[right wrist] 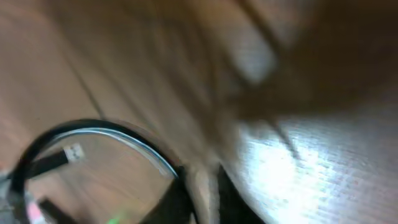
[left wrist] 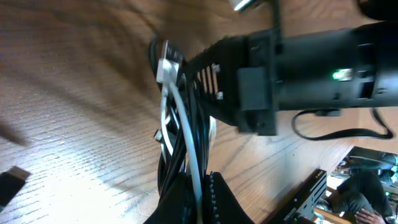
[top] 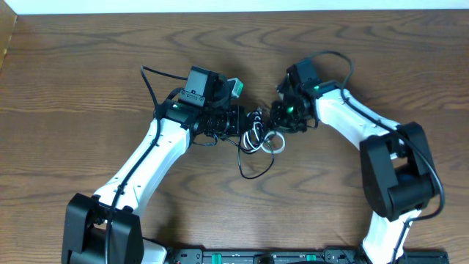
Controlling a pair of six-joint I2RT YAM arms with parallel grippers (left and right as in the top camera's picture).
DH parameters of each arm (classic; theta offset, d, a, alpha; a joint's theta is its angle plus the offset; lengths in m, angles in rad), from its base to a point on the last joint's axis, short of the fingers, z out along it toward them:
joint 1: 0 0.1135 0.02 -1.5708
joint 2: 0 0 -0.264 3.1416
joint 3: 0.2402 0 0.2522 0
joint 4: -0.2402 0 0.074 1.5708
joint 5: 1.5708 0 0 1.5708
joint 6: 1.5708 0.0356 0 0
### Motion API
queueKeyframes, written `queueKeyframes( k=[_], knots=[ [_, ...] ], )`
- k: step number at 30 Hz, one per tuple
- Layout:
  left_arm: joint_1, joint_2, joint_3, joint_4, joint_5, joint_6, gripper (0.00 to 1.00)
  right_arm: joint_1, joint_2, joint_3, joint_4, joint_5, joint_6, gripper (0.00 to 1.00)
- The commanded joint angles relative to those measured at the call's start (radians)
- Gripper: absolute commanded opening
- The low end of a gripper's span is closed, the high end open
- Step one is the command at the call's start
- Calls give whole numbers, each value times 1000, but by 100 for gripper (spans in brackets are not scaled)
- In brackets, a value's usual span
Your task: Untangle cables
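Note:
The cables lie tangled mid-table between my two arms. The white cable [top: 258, 141] forms small loops, and the black cable [top: 258, 170] trails in a loop toward the near edge. My left gripper [top: 245, 122] is at the tangle's left side. In the left wrist view my left gripper [left wrist: 200, 182] is shut on the bundle, with the white cable [left wrist: 186, 134] running up between the fingers, black strands [left wrist: 176, 158] beside it and a silver plug [left wrist: 166, 65] at the top. My right gripper [top: 273, 117] meets the tangle from the right. The right wrist view is blurred: my right gripper [right wrist: 204, 180] is shut, and a black-and-white cable arc [right wrist: 118, 134] ends at its left finger. Whether it holds the cable is unclear.
The wooden table [top: 88, 66] stretches around the tangle. The right arm's black body [left wrist: 311, 68] with a green light fills the upper right of the left wrist view, close to the bundle. A black rail [top: 256, 257] runs along the near edge.

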Motion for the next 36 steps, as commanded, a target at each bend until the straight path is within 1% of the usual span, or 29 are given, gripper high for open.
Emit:
queueKeyframes(
  k=[1, 3, 4, 5, 7, 12, 14, 18, 21, 23, 25, 26, 28, 31, 32, 34, 36],
  knots=[
    [1, -16, 23, -2, -6, 7, 7, -5, 1, -6, -29, 21, -16, 1],
    [8, -16, 23, -10, -42, 7, 8, -34, -10, -5, -66, 86, -54, 1],
    [21, -16, 23, -14, -48, 11, 7, -64, -19, -5, -98, 125, -102, 1],
    [26, -16, 23, -15, -48, 11, 7, -72, -20, -5, -108, 136, -112, 1],
    [60, -16, 23, -27, -48, 14, 8, -132, -29, -5, -173, 198, -171, 1],
    [126, -16, 23, -61, -34, 14, 7, -292, -31, -5, -269, 221, -264, 1],
    [135, -16, 23, -72, -11, 18, 8, -344, -31, -5, -277, 184, -299, 1],
    [134, -16, 23, -72, 40, 33, 7, -406, -31, -5, -277, -5, -443, 1],
    [135, -16, 23, -69, 80, 33, 8, -448, -31, -5, -277, -68, -465, 1],
    [135, -16, 23, -57, 114, 33, 7, -463, -32, -3, -281, -100, -486, 5],
    [134, -16, 23, -37, 161, 33, 8, -472, -38, 2, -293, -146, -529, 12],
    [135, -16, 23, -30, 177, 33, 7, -472, -42, 5, -297, -141, -533, 14],
    [135, -16, 23, -13, 216, 32, 7, -472, -60, 18, -309, -80, -520, 15],
    [135, -16, 23, 7, 256, 31, 7, -481, -95, 43, -346, 136, -350, 15],
    [135, -16, 23, 16, 260, 25, 7, -486, -109, 50, -361, 181, -291, 15],
    [134, -16, 23, 40, 259, 16, 7, -495, -142, 54, -362, 139, -255, 13],
    [129, -16, 23, 59, 260, -5, 8, -496, -176, 54, -340, 31, -285, 15]
  ],
)
